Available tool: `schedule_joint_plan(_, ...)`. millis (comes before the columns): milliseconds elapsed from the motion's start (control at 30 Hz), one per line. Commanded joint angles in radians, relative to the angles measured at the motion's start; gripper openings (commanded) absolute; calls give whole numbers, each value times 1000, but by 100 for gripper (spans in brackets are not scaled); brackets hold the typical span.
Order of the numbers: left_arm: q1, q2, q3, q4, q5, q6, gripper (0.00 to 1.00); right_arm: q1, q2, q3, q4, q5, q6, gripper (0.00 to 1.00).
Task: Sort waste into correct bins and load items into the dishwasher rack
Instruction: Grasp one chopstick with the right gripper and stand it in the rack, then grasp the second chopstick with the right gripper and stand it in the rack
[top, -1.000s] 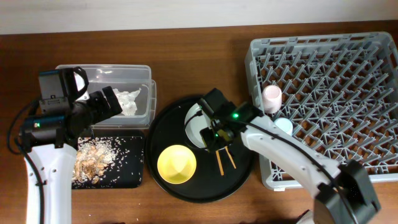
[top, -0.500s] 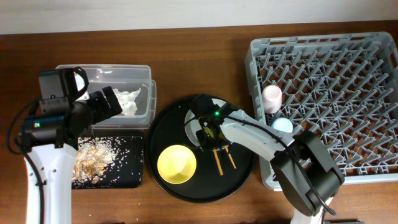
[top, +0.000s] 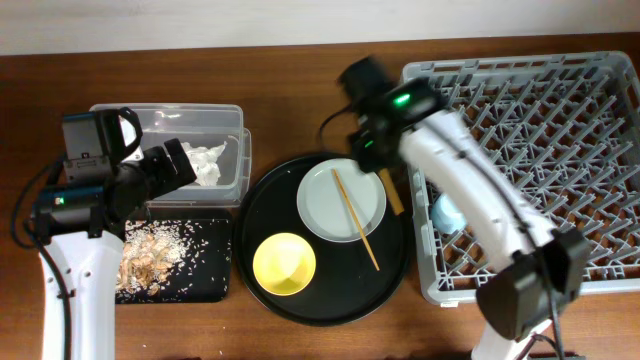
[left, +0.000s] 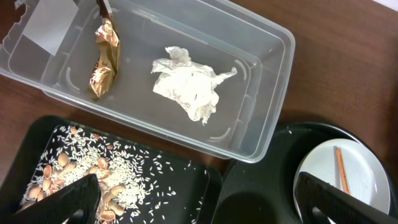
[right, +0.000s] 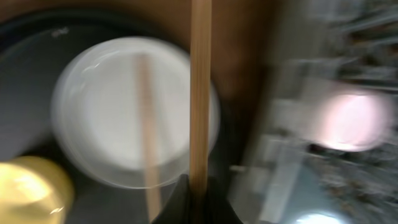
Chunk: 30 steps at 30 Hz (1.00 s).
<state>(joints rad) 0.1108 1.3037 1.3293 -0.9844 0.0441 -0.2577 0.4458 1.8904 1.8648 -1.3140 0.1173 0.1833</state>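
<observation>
Overhead: right gripper (top: 385, 168) upper middle, jaws hidden under wrist. Loose chopstick (top: 355, 218) across plate (top: 318, 210).
Left wrist: left gripper (left: 196, 190) spread wide, empty; tissue (left: 189, 87) in clear tub (left: 267, 81).
Right wrist: heavy blur; right gripper clamped on held chopstick (right: 199, 93); pink cup (right: 348, 121) smeared, right.

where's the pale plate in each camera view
Overhead: the plate sits at centre, on the upper right part of the round black tray.
Left wrist: plate in the lower right corner.
Right wrist: plate blurred, left of centre.
Shared landmark: the chopstick lying across the plate shows in all three.
</observation>
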Motion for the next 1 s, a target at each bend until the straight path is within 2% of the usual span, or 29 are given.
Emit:
schedule_joint_plan(0,3,6,-1,-1,-8,-2,99,-186,-14,30,-17,100,-154,4)
schedule_joint_plan(167,3,6,-1,-1,-8,-2,99,-445,39,15,-8,91,-169,4)
schedule_joint_plan(300,3,6,-1,-1,-8,-2,99,-523,85,-10,32,18,-210,4)
schedule_joint_plan(467,3,6,-1,-1,-8,-2,99,-546,115,-10,55,18,-210,5)
schedule_joint_plan(500,3,6,-1,-1,-8,-2,99,-546,114,-10,57,18,-210,16)
schedule_joint_plan(567,3,6,-1,-1,-8,-2,99,-546,115,-10,57,18,-209,19)
schedule_joint_plan(600,3,6,-1,-1,-8,-2,99,-546,114,-10,57,18,-209,22)
schedule_joint_plan(633,3,6,-1,-1,-8,-2,99,-546,114,-10,54,18,-209,30)
schedule_joint_plan(700,3,6,-1,-1,-8,-2,99,-546,114,-10,48,11,-202,34)
schedule_joint_plan(767,3,6,-1,-1,-8,-2,99,-545,114,-10,25,-160,-155,36)
schedule_joint_plan(800,3,6,-1,-1,-8,-2,99,-541,114,-10,3,-329,-126,42)
schedule_joint_plan(833,3,6,-1,-1,-8,-2,99,-530,114,-10,-20,-412,-127,46)
schedule_joint_plan(967,3,6,-1,-1,-8,-2,99,-396,114,-10,-104,-474,-126,51)
